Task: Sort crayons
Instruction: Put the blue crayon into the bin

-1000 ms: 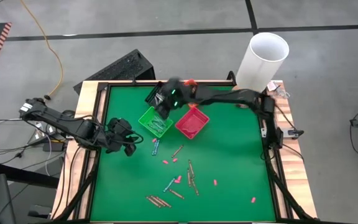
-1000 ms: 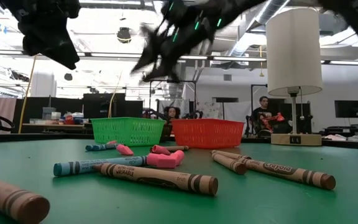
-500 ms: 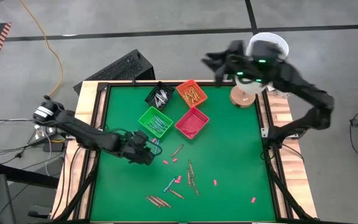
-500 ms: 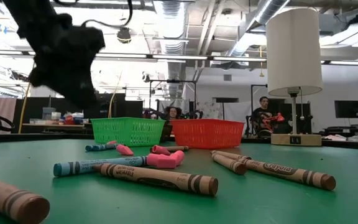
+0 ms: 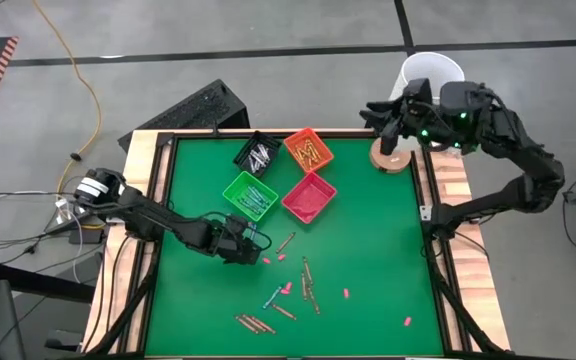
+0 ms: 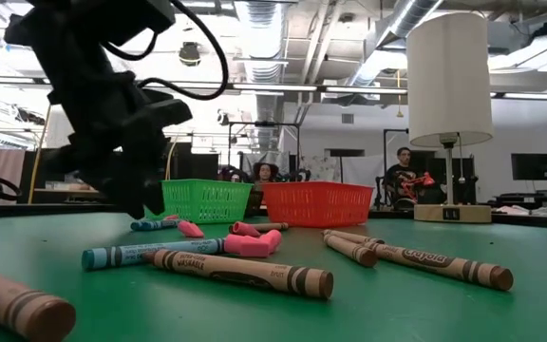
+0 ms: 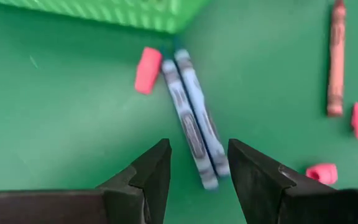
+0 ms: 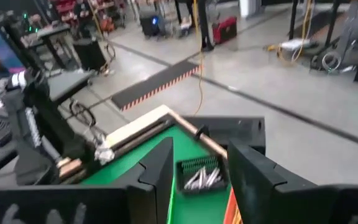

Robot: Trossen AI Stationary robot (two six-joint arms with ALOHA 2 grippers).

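Note:
Two blue crayons (image 7: 194, 118) lie side by side on the green table just off the green bin (image 5: 249, 195). My left gripper (image 7: 199, 168) hovers low over their near ends, open, one finger on either side, touching nothing that I can see; in the high view my left gripper (image 5: 244, 243) is at the table's left middle. Brown crayons (image 5: 308, 285) and a blue one (image 5: 270, 297) lie scattered nearer the front. My right gripper (image 5: 376, 112) is raised high at the far right corner, open and empty.
A black bin (image 5: 257, 153), an orange bin (image 5: 308, 150) and a red bin (image 5: 309, 196) stand beside the green one at the far middle. Small pink bits (image 7: 148, 70) dot the table. A tall white cylinder (image 5: 423, 80) on a round wooden base stands at the far right corner.
My left gripper has come down and toward the table's right, from the left side to just over the two blue crayons, rolling a little. My right gripper has risen from over the bins and swung away to the far right corner, beside the white cylinder.

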